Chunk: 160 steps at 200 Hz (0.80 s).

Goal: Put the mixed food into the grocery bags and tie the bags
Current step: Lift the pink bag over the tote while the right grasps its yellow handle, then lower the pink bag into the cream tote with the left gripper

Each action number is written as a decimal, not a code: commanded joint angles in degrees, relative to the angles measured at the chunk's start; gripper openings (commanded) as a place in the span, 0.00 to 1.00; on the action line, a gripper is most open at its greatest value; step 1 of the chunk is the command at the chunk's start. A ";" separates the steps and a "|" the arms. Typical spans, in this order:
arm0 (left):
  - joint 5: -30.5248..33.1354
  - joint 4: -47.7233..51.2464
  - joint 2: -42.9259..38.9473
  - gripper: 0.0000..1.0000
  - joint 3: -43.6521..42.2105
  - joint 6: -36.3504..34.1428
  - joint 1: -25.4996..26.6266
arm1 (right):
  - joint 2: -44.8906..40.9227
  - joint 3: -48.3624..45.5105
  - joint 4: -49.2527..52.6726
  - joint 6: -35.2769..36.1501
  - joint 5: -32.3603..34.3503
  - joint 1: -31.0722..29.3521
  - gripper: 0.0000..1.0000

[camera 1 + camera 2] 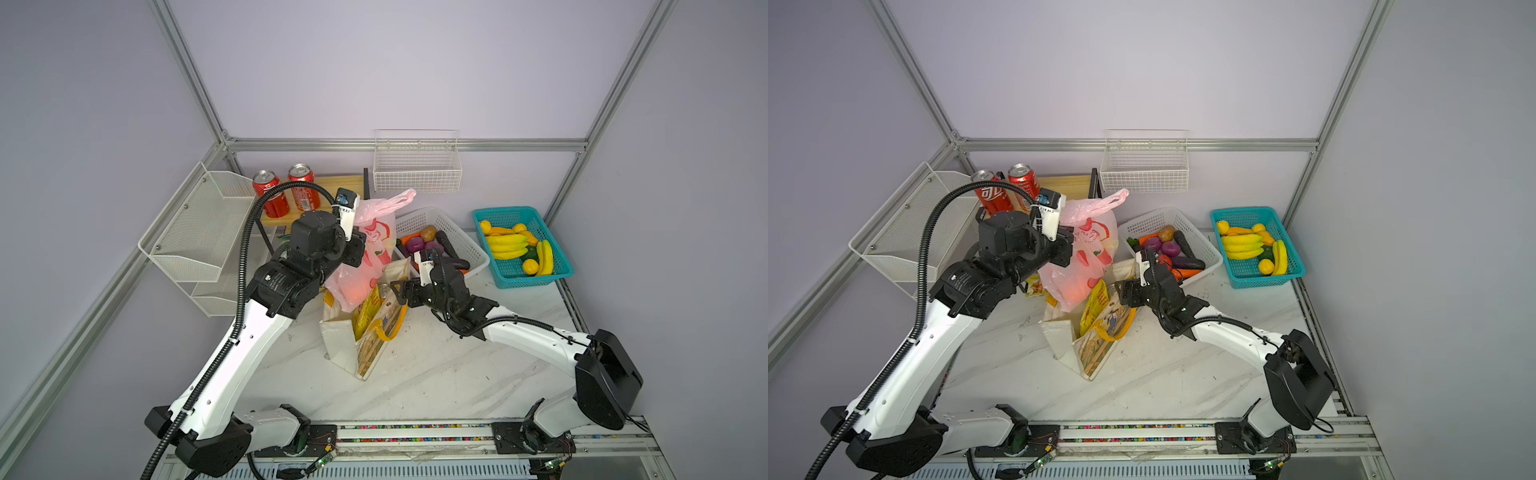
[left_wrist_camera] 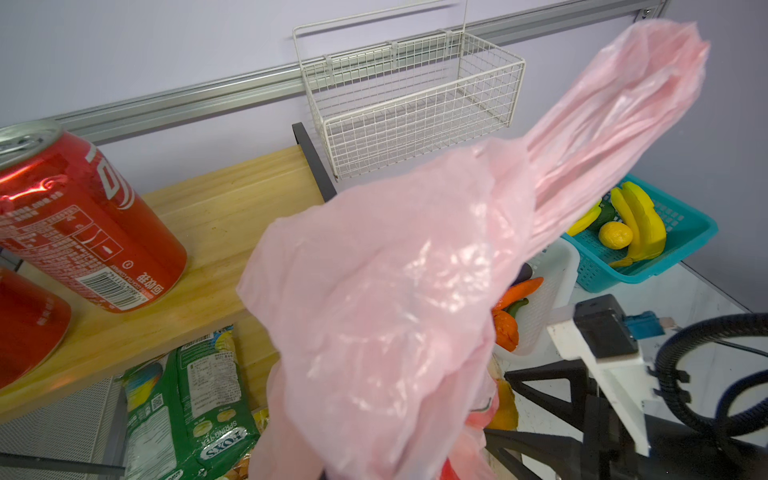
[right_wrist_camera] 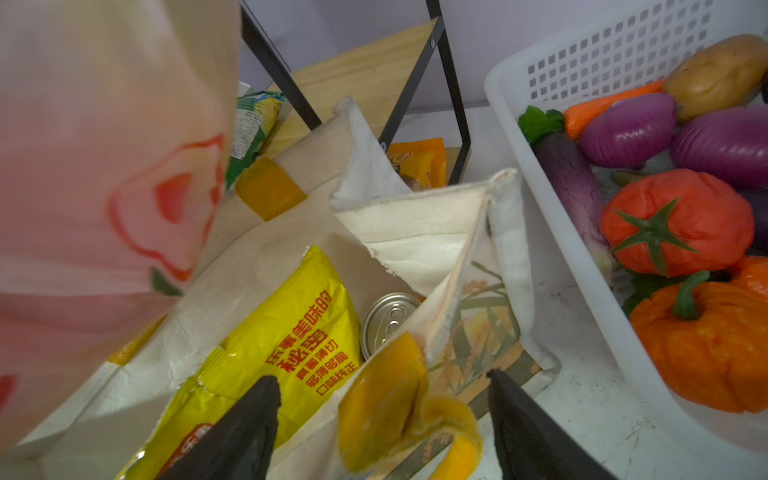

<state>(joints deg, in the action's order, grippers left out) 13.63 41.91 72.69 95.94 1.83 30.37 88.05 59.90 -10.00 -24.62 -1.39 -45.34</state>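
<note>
My left gripper (image 1: 358, 246) (image 1: 1065, 244) is shut on the gathered top of the pink plastic bag (image 1: 365, 257) (image 1: 1084, 257) (image 2: 395, 291), which hides its jaws in the left wrist view. The bag hangs over the cream tote (image 1: 343, 349) (image 1: 1061, 336) (image 3: 415, 232), and an orange glow (image 1: 355, 293) shows through its bottom. In the tote stand the yellow crisp packet (image 1: 365, 309) (image 3: 291, 332) and a can, of which only the silver top (image 3: 388, 318) shows. My right gripper (image 1: 400, 291) (image 1: 1123, 291) (image 3: 382, 386) is open, its fingers (image 3: 257, 415) either side of the tote's yellow handle (image 3: 386, 403).
Two red cola cans (image 1: 270, 199) stand on a wooden shelf (image 2: 216, 216), with a green crisp packet (image 2: 187, 399) below it. A white basket (image 1: 461, 237) of vegetables and a teal basket (image 1: 557, 274) of bananas sit at the right. A wire basket (image 1: 417, 170) hangs on the back wall and a mesh rack (image 1: 195, 232) on the left.
</note>
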 commanded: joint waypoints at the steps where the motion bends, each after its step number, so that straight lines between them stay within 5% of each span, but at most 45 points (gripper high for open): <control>1: -0.06 -0.61 -3.91 0.00 -0.71 -3.40 -0.41 | 1.48 1.32 -4.19 -2.16 -0.81 -0.44 0.75; 97: -10.49 -5.57 -0.92 0.00 -9.29 -3.26 -0.32 | -3.79 -2.68 -6.90 -5.61 -0.55 -0.45 0.14; 160: -6.70 -7.62 -2.15 0.00 -9.19 -1.00 -0.24 | -5.91 -1.97 -5.73 -5.52 -1.69 -0.45 0.06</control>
<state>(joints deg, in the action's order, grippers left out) 5.39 39.18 72.75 86.21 -1.43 30.37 84.93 57.39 -13.69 -29.87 -2.57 -45.56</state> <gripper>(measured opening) 0.049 0.117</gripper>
